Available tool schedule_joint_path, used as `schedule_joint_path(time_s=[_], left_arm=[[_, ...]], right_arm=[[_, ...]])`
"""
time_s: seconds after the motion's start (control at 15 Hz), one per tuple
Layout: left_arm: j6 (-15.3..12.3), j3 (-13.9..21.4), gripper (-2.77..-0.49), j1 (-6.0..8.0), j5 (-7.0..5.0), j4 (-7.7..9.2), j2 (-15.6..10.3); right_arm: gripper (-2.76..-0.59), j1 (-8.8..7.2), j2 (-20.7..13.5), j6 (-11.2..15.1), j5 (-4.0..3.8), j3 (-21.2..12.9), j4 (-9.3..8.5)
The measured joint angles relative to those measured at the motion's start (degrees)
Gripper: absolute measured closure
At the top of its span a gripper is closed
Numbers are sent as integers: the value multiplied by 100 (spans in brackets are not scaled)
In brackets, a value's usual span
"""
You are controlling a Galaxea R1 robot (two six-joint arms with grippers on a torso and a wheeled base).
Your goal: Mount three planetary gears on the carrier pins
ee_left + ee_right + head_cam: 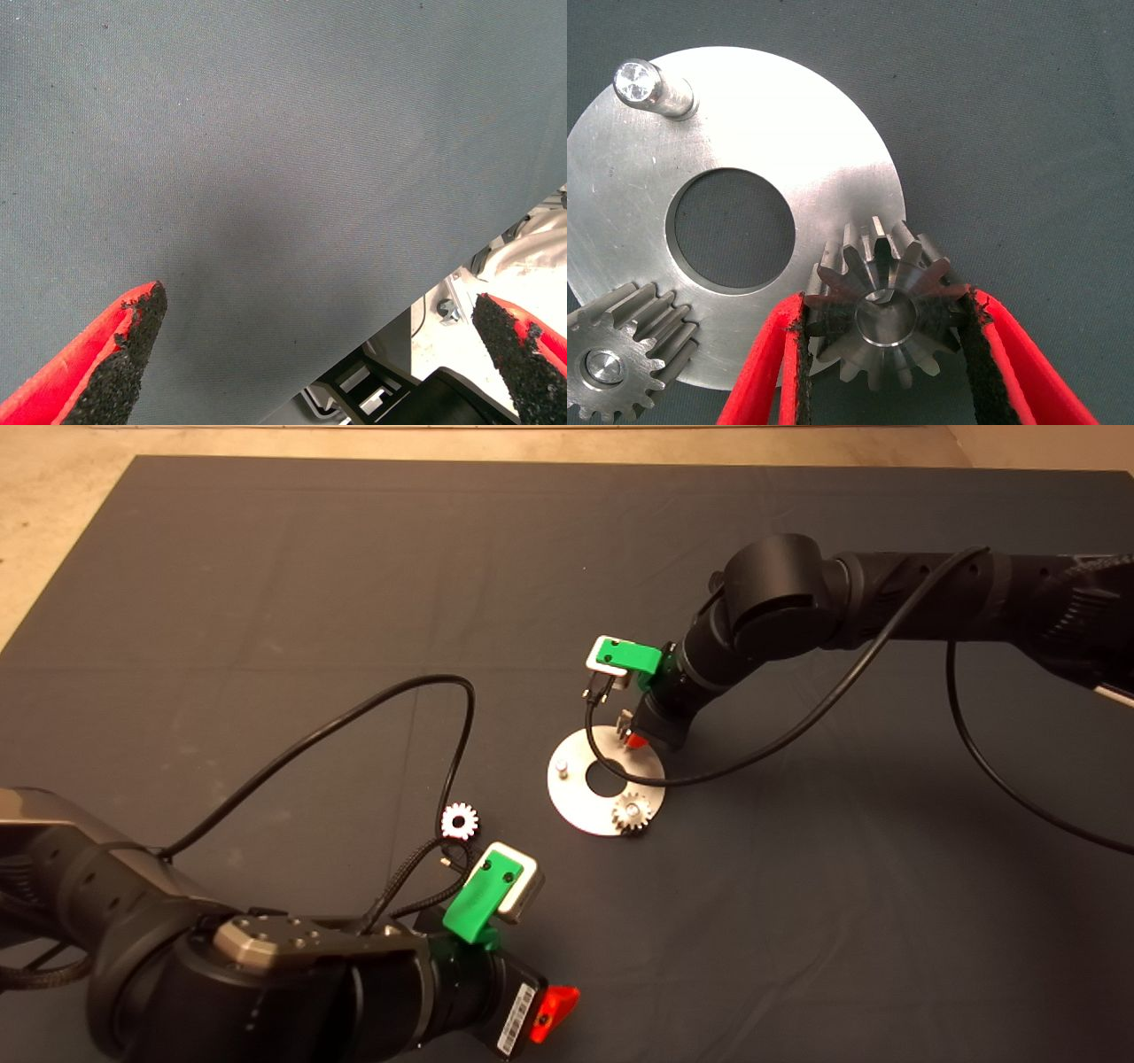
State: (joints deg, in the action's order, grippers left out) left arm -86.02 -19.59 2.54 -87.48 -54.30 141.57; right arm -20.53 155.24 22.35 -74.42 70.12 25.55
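The silver carrier disc (576,797) lies mid-mat, also in the right wrist view (815,133). One planetary gear (632,813) sits on a pin at the disc's near edge (607,365). One pin (562,766) stands bare (645,85). My right gripper (633,739) is over the disc's far edge, shut on a second gear (886,310). The third pin's top (884,324) shows in that gear's centre hole. A third gear (460,820) lies loose on the mat, left of the disc. My left gripper (551,1013) waits open and empty at the mat's near edge (317,305).
The dark mat (266,602) covers the table. A black cable (372,700) loops from the left arm close past the loose gear. The right arm's cable (797,726) hangs across the disc's far side. Floor and a frame (496,354) show past the mat's edge.
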Motion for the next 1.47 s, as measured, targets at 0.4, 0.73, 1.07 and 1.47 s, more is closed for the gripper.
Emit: schedule_joint_path(time_s=[0.4,0.73,1.07,1.47], left_arm=[[0,0,-249,0,1,2,0],[0,0,-249,0,0,0,0],[0,0,-249,0,0,0,0],[0,0,-249,0,0,0,0]], right_arm=[[-92,-2,-1,0,0,-2,0],[-92,-9,-3,0,-14,-4,0],[-92,-9,1,0,-16,-4,0],[-92,-9,1,0,-18,-9,0]])
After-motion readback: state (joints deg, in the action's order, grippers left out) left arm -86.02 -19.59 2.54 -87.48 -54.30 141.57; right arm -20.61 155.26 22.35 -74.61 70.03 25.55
